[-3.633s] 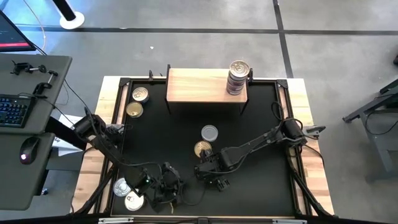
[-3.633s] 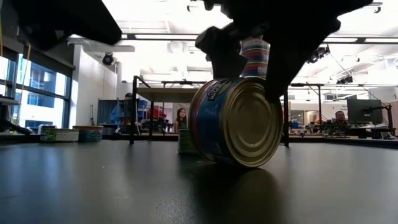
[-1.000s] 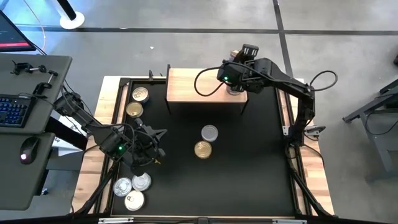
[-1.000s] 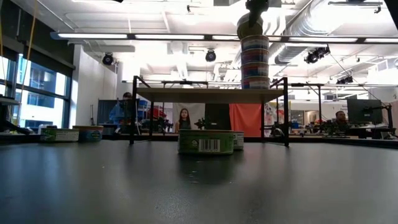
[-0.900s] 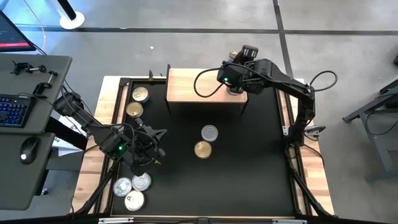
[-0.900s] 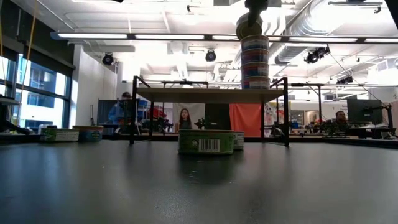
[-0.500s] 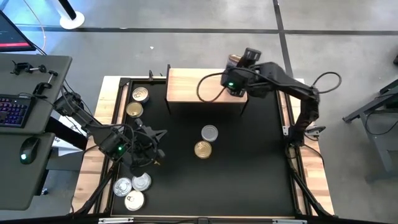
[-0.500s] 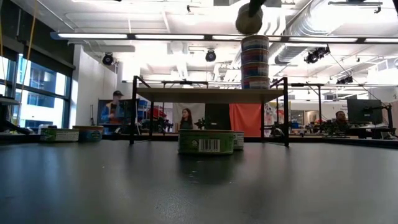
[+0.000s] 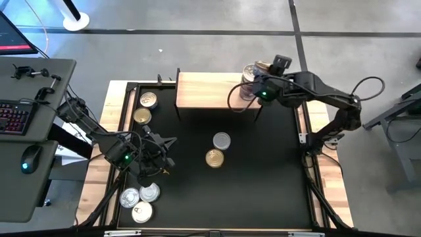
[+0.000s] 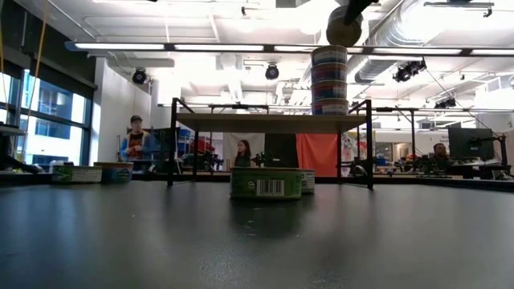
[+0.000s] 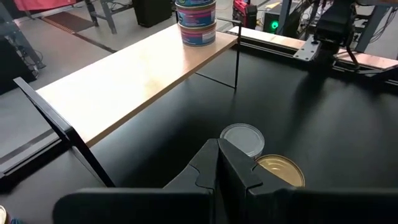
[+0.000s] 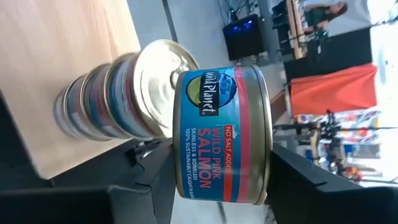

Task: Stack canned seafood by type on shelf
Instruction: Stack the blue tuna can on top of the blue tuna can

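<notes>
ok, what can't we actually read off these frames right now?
- Labels on the stack on the shelf: too small in the high view, blurred in the right wrist view.
- Three tins at the table's front left: side labels hidden in the top-down high view.
- Can in the right gripper: its lid faces away.

Broad bare stretch of shelf [image 9: 204, 89] left of the tin stack [image 9: 248, 82]; right end blocked by stack and right gripper [image 9: 258, 79]. Open tabletop [image 9: 263, 178] around two centre tins [image 9: 217, 150].
</notes>
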Robot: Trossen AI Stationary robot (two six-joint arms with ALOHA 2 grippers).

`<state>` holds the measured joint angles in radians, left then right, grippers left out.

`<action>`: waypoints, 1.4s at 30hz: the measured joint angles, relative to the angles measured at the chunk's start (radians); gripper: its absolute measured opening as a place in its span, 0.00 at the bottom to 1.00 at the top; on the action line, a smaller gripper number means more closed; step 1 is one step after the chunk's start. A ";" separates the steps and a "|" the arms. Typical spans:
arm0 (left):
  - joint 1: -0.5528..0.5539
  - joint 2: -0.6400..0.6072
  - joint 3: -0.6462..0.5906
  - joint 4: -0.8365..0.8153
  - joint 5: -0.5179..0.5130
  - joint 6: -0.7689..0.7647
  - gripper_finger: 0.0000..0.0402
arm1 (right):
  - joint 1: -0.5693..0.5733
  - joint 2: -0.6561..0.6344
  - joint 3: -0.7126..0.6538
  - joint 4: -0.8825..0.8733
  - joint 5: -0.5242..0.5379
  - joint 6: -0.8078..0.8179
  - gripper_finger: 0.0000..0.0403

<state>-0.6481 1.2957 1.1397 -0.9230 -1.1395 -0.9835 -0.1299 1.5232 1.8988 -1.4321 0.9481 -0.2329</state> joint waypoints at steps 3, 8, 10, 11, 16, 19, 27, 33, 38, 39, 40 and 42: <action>0.001 0.000 0.000 0.000 0.000 -0.001 0.00 | -0.007 0.019 -0.001 0.052 0.012 -0.058 0.44; 0.001 0.000 0.000 0.000 0.000 -0.001 0.00 | -0.032 0.045 -0.002 0.099 0.038 -0.170 0.44; 0.001 0.000 0.000 0.000 -0.001 -0.001 0.00 | -0.042 0.057 -0.002 0.099 0.038 -0.189 0.44; 0.001 0.000 0.000 0.000 -0.001 -0.001 0.00 | -0.047 0.062 -0.002 0.099 0.038 -0.194 0.44; 0.001 0.000 0.000 0.000 0.000 0.005 0.00 | -0.061 0.082 -0.002 0.101 0.018 -0.199 0.44; 0.001 0.000 0.000 0.000 0.000 0.009 0.00 | -0.060 0.091 -0.001 0.104 0.028 -0.220 0.44; -0.001 0.000 0.000 0.000 0.004 0.010 0.00 | -0.053 0.092 -0.001 0.106 0.019 -0.215 0.46; -0.001 0.000 0.000 0.000 0.028 0.028 0.00 | -0.053 0.092 0.000 0.110 0.015 -0.173 0.51; -0.001 0.000 0.000 0.000 0.032 0.027 0.00 | -0.053 0.092 0.000 0.109 0.009 -0.123 0.52; -0.001 0.000 0.000 0.000 0.032 0.027 0.00 | -0.053 0.092 0.000 0.109 0.004 -0.122 0.52; -0.001 0.000 0.000 0.000 0.033 0.028 0.00 | -0.053 0.092 0.000 0.108 -0.001 -0.123 0.52; -0.001 0.000 0.000 0.000 0.033 0.027 0.00 | -0.053 0.092 0.000 0.108 -0.006 -0.125 0.52</action>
<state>-0.6491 1.2957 1.1397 -0.9234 -1.1065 -0.9562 -0.1829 1.6152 1.8984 -1.3241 0.9417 -0.3579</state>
